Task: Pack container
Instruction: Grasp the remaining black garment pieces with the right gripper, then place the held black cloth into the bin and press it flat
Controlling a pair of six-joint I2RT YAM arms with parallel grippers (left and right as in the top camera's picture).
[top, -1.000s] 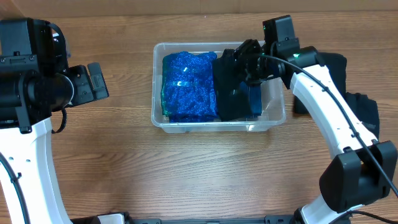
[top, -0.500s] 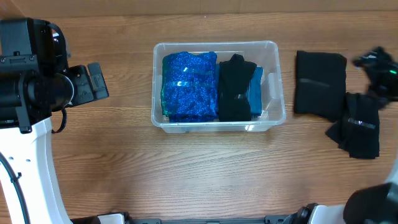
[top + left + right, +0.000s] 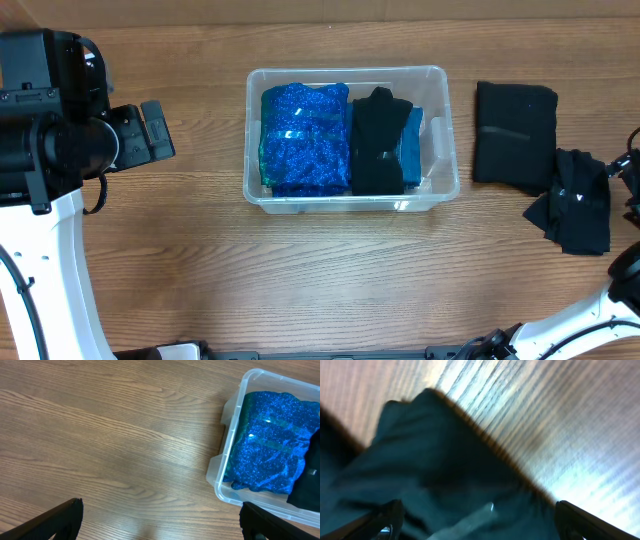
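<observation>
The clear plastic container (image 3: pixel 449 170) stands mid-table and holds a glittery blue cloth (image 3: pixel 303 138), a black cloth (image 3: pixel 378 142) and a blue piece (image 3: pixel 411 147). It also shows in the left wrist view (image 3: pixel 225 467) at the right edge. My left gripper (image 3: pixel 161 522) is open and empty over bare wood, left of the container. My right gripper (image 3: pixel 479 522) is open just above a crumpled black garment (image 3: pixel 445 475); in the overhead view only a bit of that arm shows at the right edge, by the same garment (image 3: pixel 575 200).
A folded black cloth (image 3: pixel 514 133) lies right of the container, touching the crumpled one. The left arm's body (image 3: pixel 50 120) hangs over the table's left side. The table is wood.
My right arm left the container, swung right to the table's edge and now hangs over the crumpled black garment. The black cloth stays in the container. The left arm has not moved.
</observation>
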